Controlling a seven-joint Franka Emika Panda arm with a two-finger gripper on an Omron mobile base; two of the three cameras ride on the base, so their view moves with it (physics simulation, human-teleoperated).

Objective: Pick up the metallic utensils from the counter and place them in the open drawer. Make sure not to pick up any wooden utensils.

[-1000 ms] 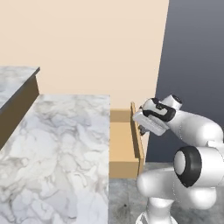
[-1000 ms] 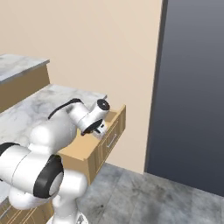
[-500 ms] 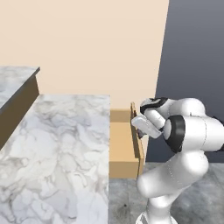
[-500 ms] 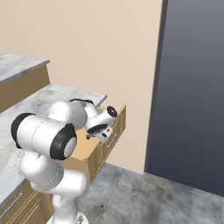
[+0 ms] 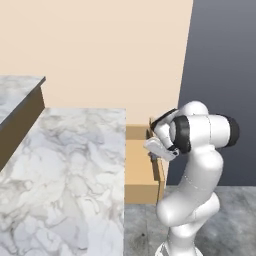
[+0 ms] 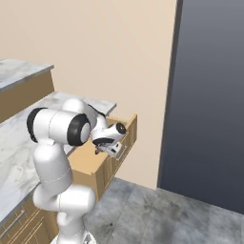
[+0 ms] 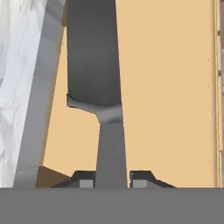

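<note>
In the hand view my gripper is shut on the dark handle of the knife, a metallic utensil. Its wide dark blade points away from the hand, over the tan floor of the open drawer. In the base views the gripper hangs low over the drawer, close to its front panel. The drawer juts out from the end of the marble counter, whose edge runs alongside the blade. The knife is too small to make out in the base views.
A raised marble ledge stands at the counter's back left. A tall dark panel rises beyond the drawer, with grey floor below it. Lower cabinet fronts with bar handles sit under the counter.
The arm has folded up and in, with its elbow now high. The hand with the knife has come down and toward the counter, over the drawer. The grip has not changed.
</note>
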